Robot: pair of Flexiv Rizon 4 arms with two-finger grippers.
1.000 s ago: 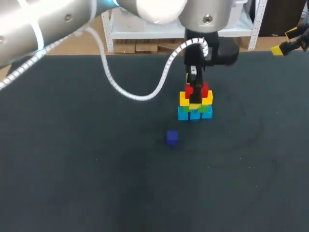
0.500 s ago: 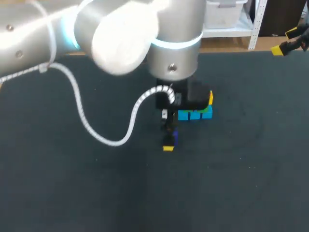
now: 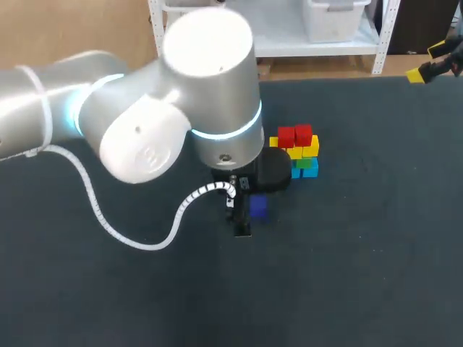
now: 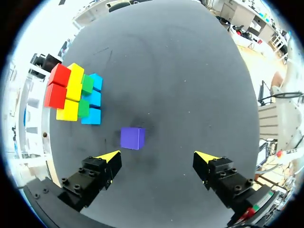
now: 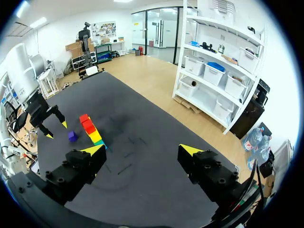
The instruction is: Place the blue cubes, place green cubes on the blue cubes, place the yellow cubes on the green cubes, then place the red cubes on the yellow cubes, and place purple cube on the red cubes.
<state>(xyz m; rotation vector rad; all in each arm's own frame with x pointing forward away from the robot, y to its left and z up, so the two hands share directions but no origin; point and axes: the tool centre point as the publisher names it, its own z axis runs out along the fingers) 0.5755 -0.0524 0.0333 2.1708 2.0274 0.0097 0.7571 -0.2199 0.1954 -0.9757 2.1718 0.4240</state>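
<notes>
Dark table (image 3: 376, 275) all round, and low over it the left gripper (image 4: 158, 157), fingers spread wide, gripping nothing; purple cube (image 4: 132, 137) lying just ahead of the tips, untouched. Beyond that, the stack: blue cubes (image 4: 95, 99) at the base, then green cubes (image 4: 87, 84), yellow cubes (image 4: 75, 78), red cubes (image 4: 59, 76) on top. From the head camera, left arm (image 3: 166, 123) hiding the stack's left part and most of the gripper. Off at the table's far corner, right gripper (image 5: 142, 149) gaping too, empty, well apart from the cubes
</notes>
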